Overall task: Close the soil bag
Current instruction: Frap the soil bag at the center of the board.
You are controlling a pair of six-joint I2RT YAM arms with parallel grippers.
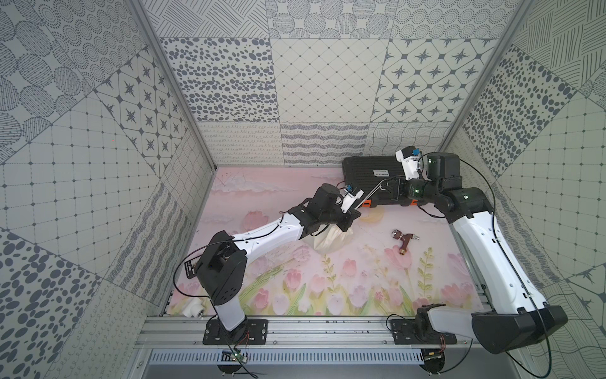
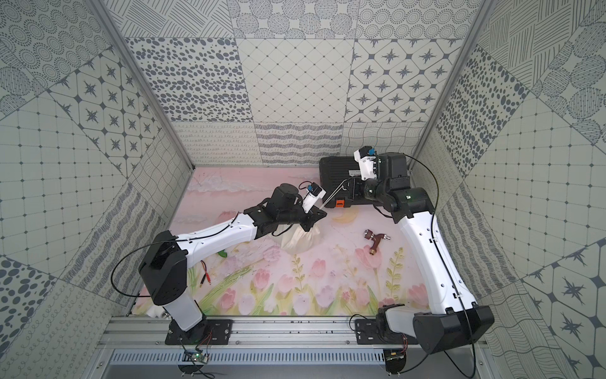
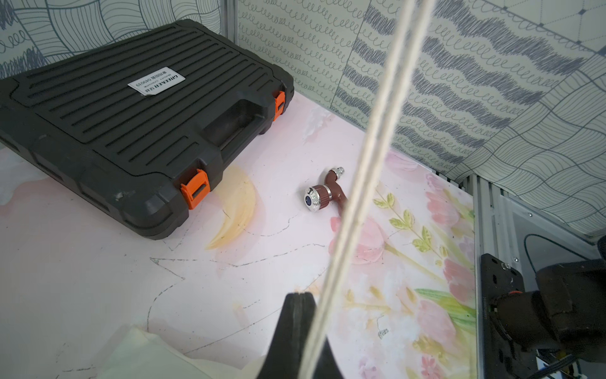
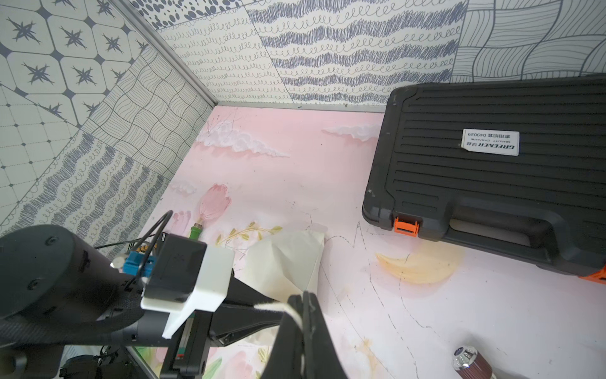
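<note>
Pulling the cords: the step in hand looked like the cinch itself. The pale cords (image 1: 370,196) ran as a taut pair from the mouth of the soil bag (image 1: 328,241) up to the right end effector (image 4: 301,297).
Right end effector: clenched on the cords, with the strand entering between its closed jaws in the right wrist view. It hung over the front edge of the black case (image 1: 370,177).
Left end effector (image 3: 296,295): pressed shut at the bag's mouth, the cords passing just beside its tips. Whether any cloth was pinched beneath it could not be told.
Soil bag: it sat near the middle of the table (image 1: 360,288), under the left wrist, its top gathered into folds. The arm hid how far the mouth was drawn in.
Next move: by my judgement, a straight pull on the cords away from the bag while the left side pinned it. Otherwise the light sack would likely drag or lift.
Table: pink, printed with tulips and clouds. A brown tap (image 1: 404,240) lay well apart from the bag, and the case stood in the far right corner.
Room: a booth of walls (image 1: 321,82) in grey-on-cream patchwork patterns, with a metal rail (image 1: 328,331) at the front carrying both arm bases.
</note>
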